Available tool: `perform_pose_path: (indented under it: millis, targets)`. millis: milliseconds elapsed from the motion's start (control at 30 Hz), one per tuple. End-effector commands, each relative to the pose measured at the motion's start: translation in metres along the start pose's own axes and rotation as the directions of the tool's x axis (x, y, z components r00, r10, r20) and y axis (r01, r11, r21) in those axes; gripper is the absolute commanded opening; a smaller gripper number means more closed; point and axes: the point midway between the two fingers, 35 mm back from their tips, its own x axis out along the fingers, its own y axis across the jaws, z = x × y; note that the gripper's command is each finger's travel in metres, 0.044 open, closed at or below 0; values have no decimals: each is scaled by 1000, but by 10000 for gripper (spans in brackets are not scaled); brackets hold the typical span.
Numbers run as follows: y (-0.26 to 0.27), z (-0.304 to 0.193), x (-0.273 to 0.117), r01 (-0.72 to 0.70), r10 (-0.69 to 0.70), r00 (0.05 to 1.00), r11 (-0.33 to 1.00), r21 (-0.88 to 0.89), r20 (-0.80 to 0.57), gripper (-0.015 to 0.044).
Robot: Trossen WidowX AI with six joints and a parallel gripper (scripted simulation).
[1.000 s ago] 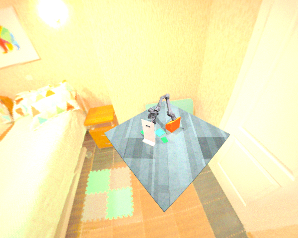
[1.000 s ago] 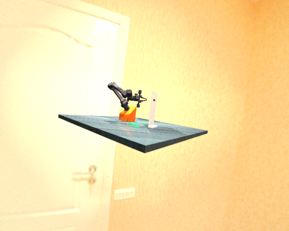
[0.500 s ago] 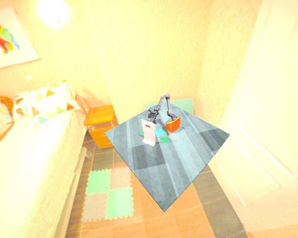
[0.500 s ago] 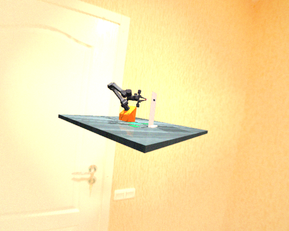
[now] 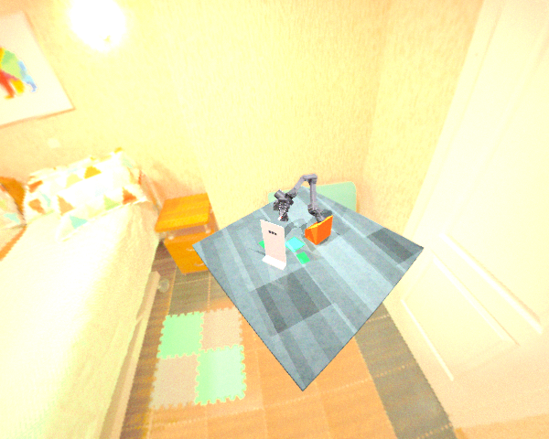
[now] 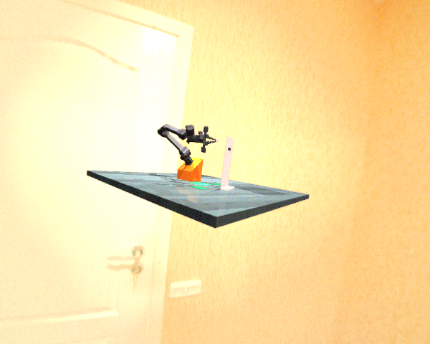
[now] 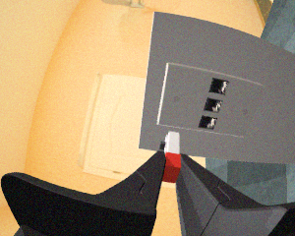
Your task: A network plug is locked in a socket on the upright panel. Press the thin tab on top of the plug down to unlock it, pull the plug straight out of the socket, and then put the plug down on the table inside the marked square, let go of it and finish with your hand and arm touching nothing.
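Jaws [image 5: 283, 218] [image 6: 216, 140], black and tapering, are clamped on the small red-and-white block-shaped plug [image 6: 217, 140] [image 7: 172, 157]. From the wrist, I can see the plug's red part right between the two fingertips, one against each side, while its white part pokes out beyond them, toward the tall, flat upright panel [image 5: 274, 241] [image 6: 227, 163] [image 7: 192, 49]. A small dark bit shows at the side of the plug, beside one fingertip; I can't make out whether it is the thin tab.

The plug is out of the socket. In the exterior view there is a gap between its end and the panel's face, so it hangs in the air near the panel, well above the blue-grey patterned tabletop [image 5: 331, 293] [image 6: 252, 203]. The panel has three square dark sockets [image 5: 272, 232] [image 6: 228, 148] [image 7: 212, 105] in a row high up, and it stands upright on its pale foot.

The dark grey jointed arm [image 5: 313, 193] [image 6: 174, 142] rises from a bright orange wedge-shaped base [image 5: 318, 231] [image 6: 190, 173], bends at its elbow and reaches across toward the panel. Down on the tabletop, flat green and turquoise patches lie near the panel's foot; which of them is the marked square, I cannot tell. The plug is on none of them.
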Motion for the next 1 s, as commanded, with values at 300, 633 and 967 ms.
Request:
perform_pose_path:
  millis: [300,633,967]
  targets:
    - [-77,-13,-6,308,-310,950,951,36,47,0]
    - [-167,-39,-34,634,-635,771,772,47,43,0]
    - [-222,-67,-70,822,-823,569,569,24,10,0]
